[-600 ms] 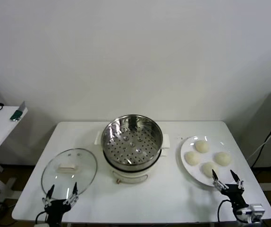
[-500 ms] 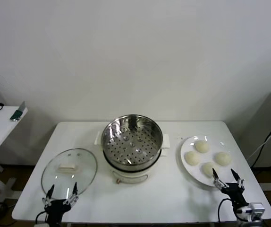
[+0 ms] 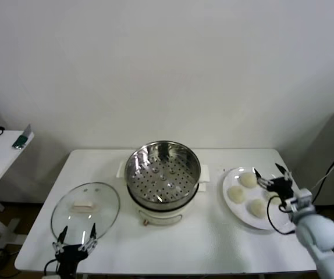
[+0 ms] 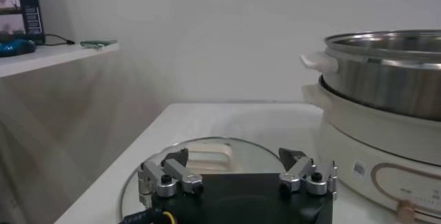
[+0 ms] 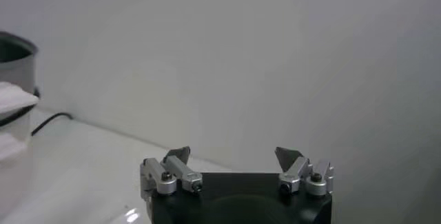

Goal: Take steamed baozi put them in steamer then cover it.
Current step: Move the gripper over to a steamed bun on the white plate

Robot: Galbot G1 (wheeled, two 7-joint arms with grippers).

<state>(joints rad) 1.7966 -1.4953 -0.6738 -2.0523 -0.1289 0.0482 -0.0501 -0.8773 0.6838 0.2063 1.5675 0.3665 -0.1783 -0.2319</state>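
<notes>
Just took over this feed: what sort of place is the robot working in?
Probably a lab or test room staged as a kitchen task, not a real kitchen: a bare white table against a blank wall, holding only an electric steamer, its glass lid and a plate of buns.

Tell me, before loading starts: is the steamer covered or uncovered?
Uncovered. The steamer shows its bare perforated tray, and the cover lies flat on the table on the robot's left.
</notes>
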